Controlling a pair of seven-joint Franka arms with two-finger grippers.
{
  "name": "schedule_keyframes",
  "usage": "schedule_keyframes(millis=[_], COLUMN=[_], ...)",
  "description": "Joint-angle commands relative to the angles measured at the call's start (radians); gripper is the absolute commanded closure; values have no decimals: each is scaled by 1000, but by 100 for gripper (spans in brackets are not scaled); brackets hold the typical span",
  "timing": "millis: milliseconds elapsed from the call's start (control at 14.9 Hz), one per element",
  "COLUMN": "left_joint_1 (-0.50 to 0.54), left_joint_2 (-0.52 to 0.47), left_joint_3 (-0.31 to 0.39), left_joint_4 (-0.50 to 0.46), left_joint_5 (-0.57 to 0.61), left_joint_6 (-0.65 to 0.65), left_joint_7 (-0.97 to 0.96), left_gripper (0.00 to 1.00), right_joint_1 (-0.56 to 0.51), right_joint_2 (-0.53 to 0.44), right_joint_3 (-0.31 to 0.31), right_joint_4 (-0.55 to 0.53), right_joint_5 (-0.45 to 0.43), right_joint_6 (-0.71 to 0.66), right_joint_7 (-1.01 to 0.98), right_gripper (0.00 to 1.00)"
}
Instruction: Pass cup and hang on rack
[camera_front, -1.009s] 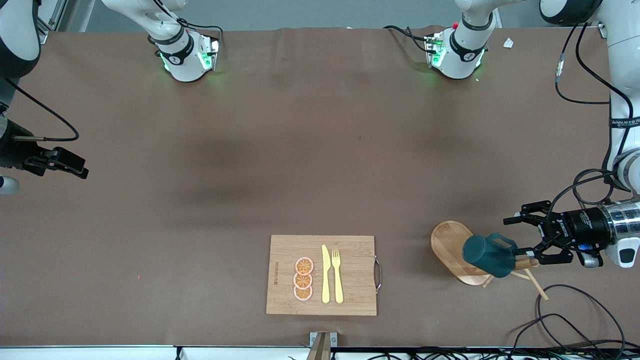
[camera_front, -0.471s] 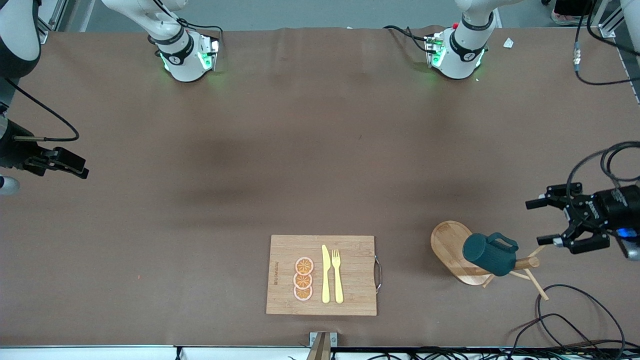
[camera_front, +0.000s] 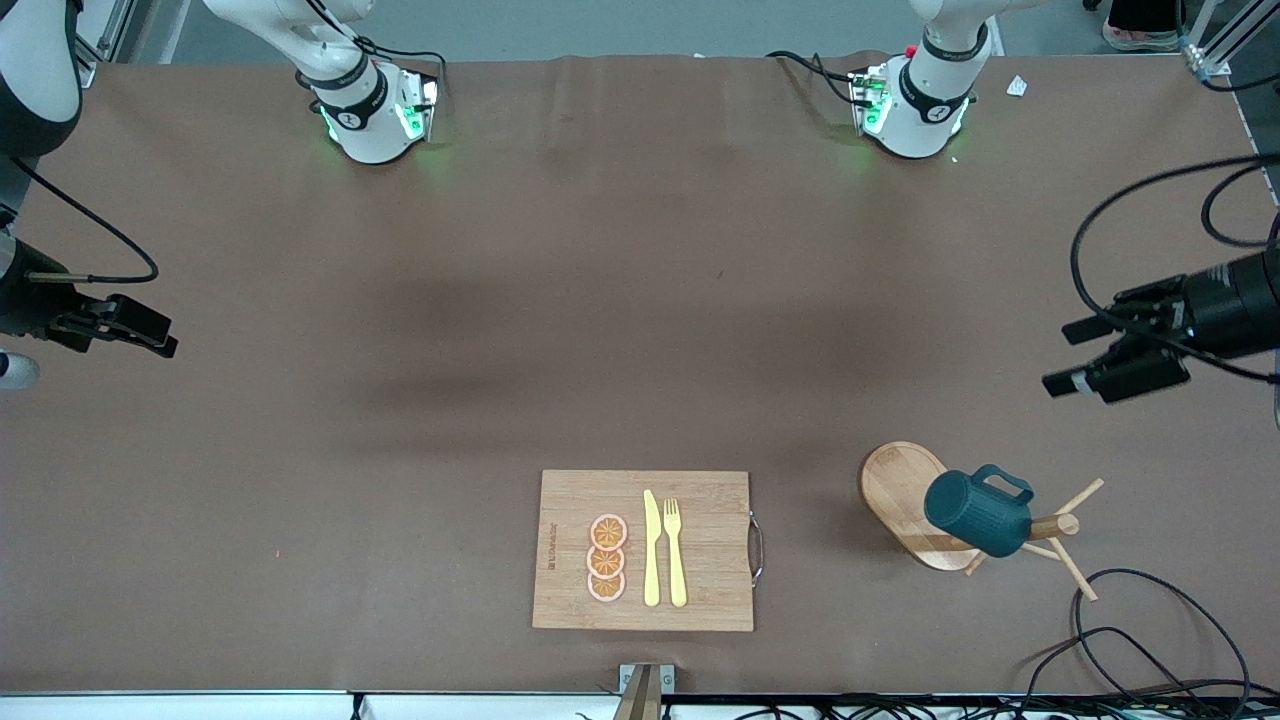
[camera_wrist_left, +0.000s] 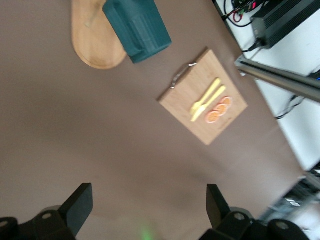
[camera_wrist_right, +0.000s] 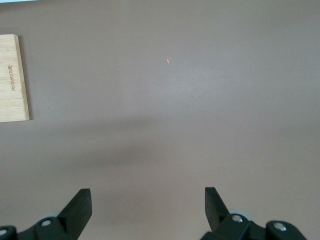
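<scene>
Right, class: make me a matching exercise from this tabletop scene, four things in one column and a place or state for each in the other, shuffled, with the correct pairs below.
Things:
1. cup
2. fork
3. left gripper
4. right gripper

Places or states:
A. open over bare table at the right arm's end
B. hanging on the rack
C. lying on the cutting board beside the knife
D. open, holding nothing, up at the left arm's end of the table

Pairs: 1-B, 2-C, 3-D, 4-A
</scene>
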Motion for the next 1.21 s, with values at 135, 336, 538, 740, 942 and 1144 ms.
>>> schedule_keyframes(millis=[135, 336, 538, 740, 942, 1144], left_joint_1=[2, -105, -214, -225, -219, -216], left_joint_2=[-107, -150, -245, -330, -420, -447], left_joint_3=[3, 77, 193, 201, 198, 194], left_joint_4=[-32, -43, -157, -262, -384, -431], left_joint_5=[243, 400, 399, 399, 397, 397], left_joint_6=[-59, -61, -72, -62, -24, -7], left_joint_7=[383, 584, 590, 555, 542, 542], left_gripper=[0, 0, 0, 0, 0, 0], right_joint_1=[-5, -5, -5, -4, -2, -4], right_joint_2=[-30, -30, -34, -48, -74, -111], right_joint_3=[7, 7, 8, 9, 10, 12], right_joint_4=[-32, -34, -32, -32, -38, -73], right_joint_5=[-22, -22, -22, -20, -20, -17], right_joint_6=[11, 13, 10, 5, 7, 14], right_joint_7=[-6, -6, -4, 0, 8, 8], right_gripper=[0, 0, 0, 0, 0, 0])
